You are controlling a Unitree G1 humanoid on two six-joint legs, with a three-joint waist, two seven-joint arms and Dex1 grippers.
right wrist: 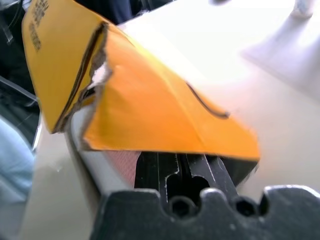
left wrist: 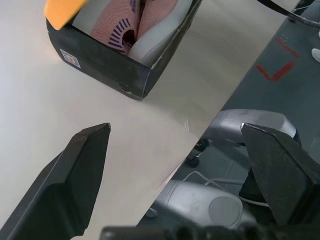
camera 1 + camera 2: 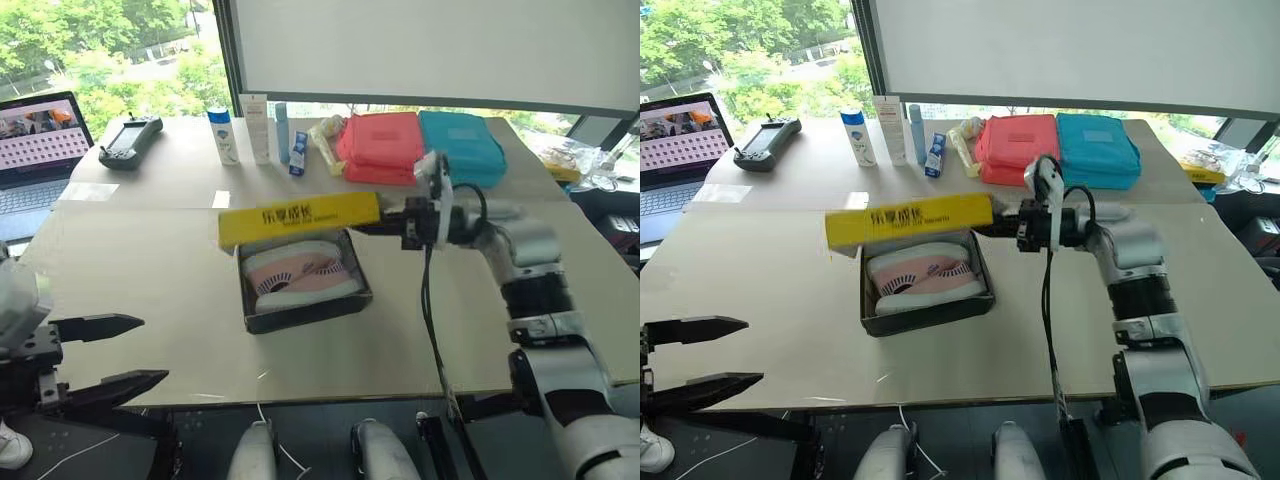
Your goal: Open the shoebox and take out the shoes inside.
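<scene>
Black left jaws hang apart off the tabletop edge, clear of the work. Ahead of them, the shoebox base exposes the shoes. Closed right jaws prop up the yellow lid from beneath, lifted for access.

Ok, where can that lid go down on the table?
Bare tabletop left of the shoebox base, and right of it under the right claw propping up the lid. Crowded behind: bottles, pink pouch, teal pouch.
</scene>
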